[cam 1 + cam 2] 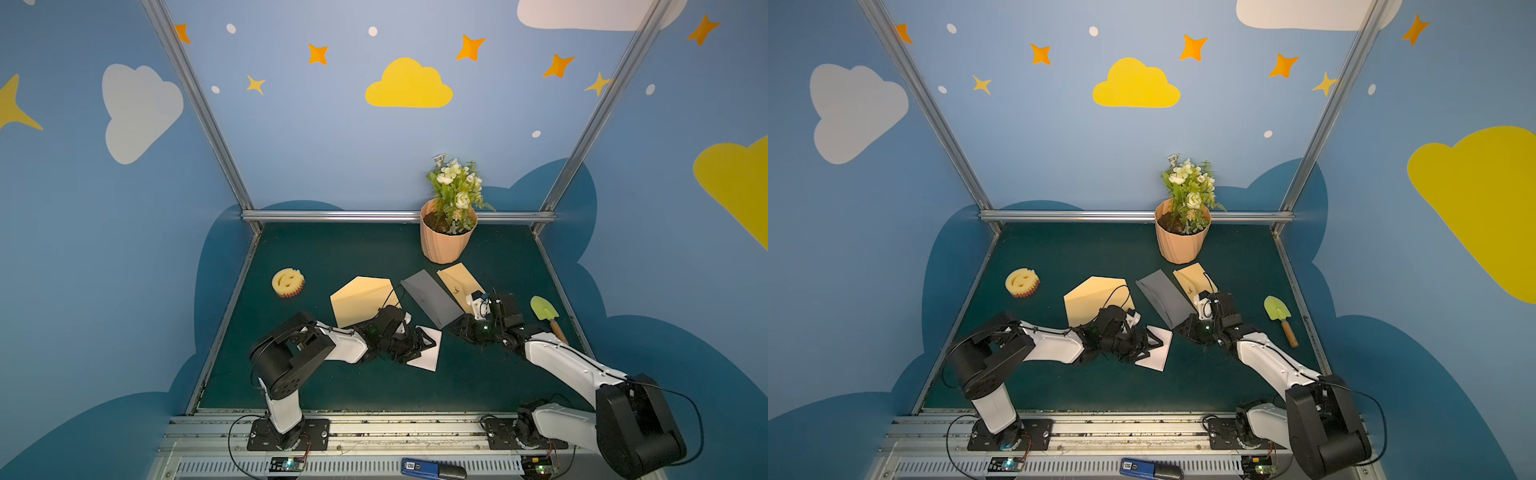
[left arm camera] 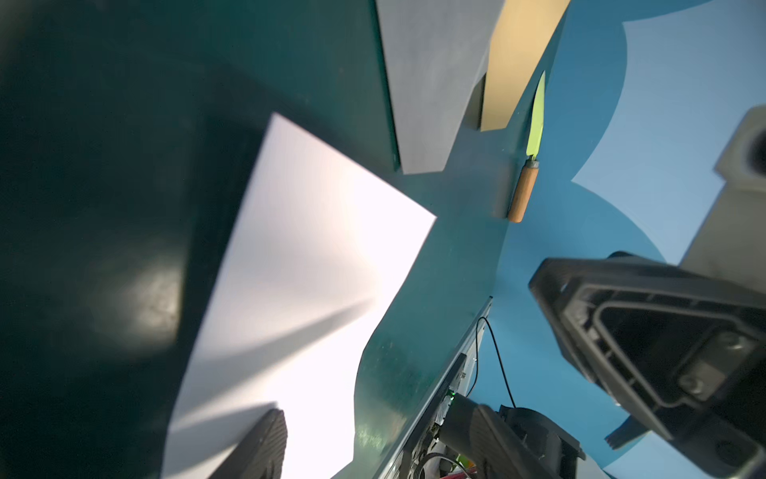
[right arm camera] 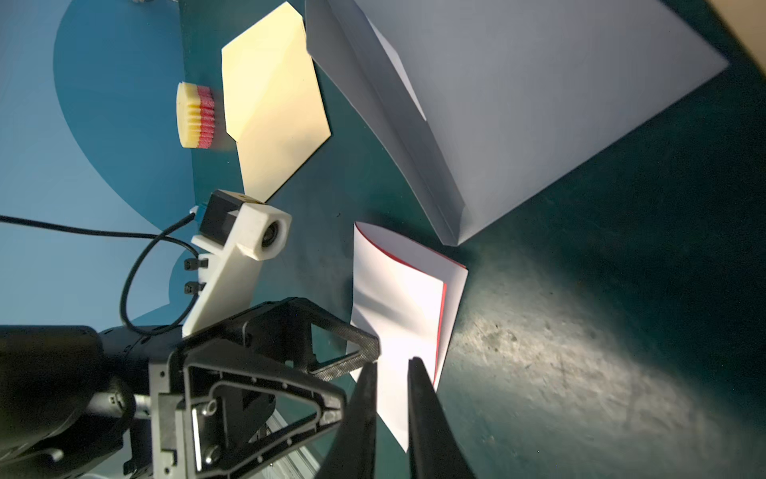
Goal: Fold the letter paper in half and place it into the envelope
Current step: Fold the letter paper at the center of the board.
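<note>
Front rail (image 1: 374, 428) carries both arm bases. Beyond it, on the green table (image 1: 332, 382), the letter paper (image 1: 428, 357) lies flat and already doubled; the right wrist view shows a thin red line along its loose edges. The left gripper (image 1: 426, 343) sits over the sheet's left part, jaws spread wide with nothing between them. In the left wrist view one finger (image 2: 261, 443) is low over the white surface and the other is well clear of it. The right gripper (image 3: 393, 367) points at the opposite long edge, jaws drawn close with only a narrow slit; whether that slit holds the paper's edge cannot be told. The sheet's long axis runs roughly front to back, so the two claws face each other across its short dimension, the left being nearer. The gray envelope (image 1: 432, 301) lies just beyond the sheet's far end, long axis angled toward the far left, near corner almost at the right gripper. Judged from this layout, folding is complete and insertion is pending: the sheet must travel away from the rail. One tan envelope (image 1: 361, 299) lies left of the gray one and a second tan envelope (image 1: 459, 280) lies right of it, so the intended envelope is not certain.
</note>
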Available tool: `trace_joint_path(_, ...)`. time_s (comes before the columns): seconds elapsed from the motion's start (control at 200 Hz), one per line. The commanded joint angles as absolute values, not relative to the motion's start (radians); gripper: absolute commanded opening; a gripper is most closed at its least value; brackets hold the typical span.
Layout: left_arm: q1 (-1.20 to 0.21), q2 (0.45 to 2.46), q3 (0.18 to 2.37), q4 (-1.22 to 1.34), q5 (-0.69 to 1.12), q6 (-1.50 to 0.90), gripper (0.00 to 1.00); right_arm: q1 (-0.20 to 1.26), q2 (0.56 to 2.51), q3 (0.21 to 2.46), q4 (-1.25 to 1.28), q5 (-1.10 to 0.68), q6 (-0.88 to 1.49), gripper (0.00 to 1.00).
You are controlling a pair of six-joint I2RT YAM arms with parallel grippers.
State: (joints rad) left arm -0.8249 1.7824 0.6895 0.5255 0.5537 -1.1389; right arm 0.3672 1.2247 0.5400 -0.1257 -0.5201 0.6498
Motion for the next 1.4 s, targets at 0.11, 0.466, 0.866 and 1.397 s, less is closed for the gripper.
trace_joint_path(0.11,-0.816,1.802,0.676,0.577,0.555,-1.157,0.73,0.445,1.336,0.58,-0.058,-0.535,0.673,0.13)
trace_joint_path(0.466,-0.772,1.706,0.73,0.427,0.574,-1.051,0.76,0.486,1.512,0.591,-0.007,-0.507,0.657,0.11)
trace_joint_path(0.866,-0.751,1.692,0.807,0.075,0.464,-0.806,0.8,0.486,1.523,0.577,-0.021,-0.492,0.64,0.1)
trace_joint_path(1.397,-0.759,1.76,0.759,0.292,0.607,-0.864,0.76,0.488,1.582,0.551,0.047,-0.509,0.658,0.09)
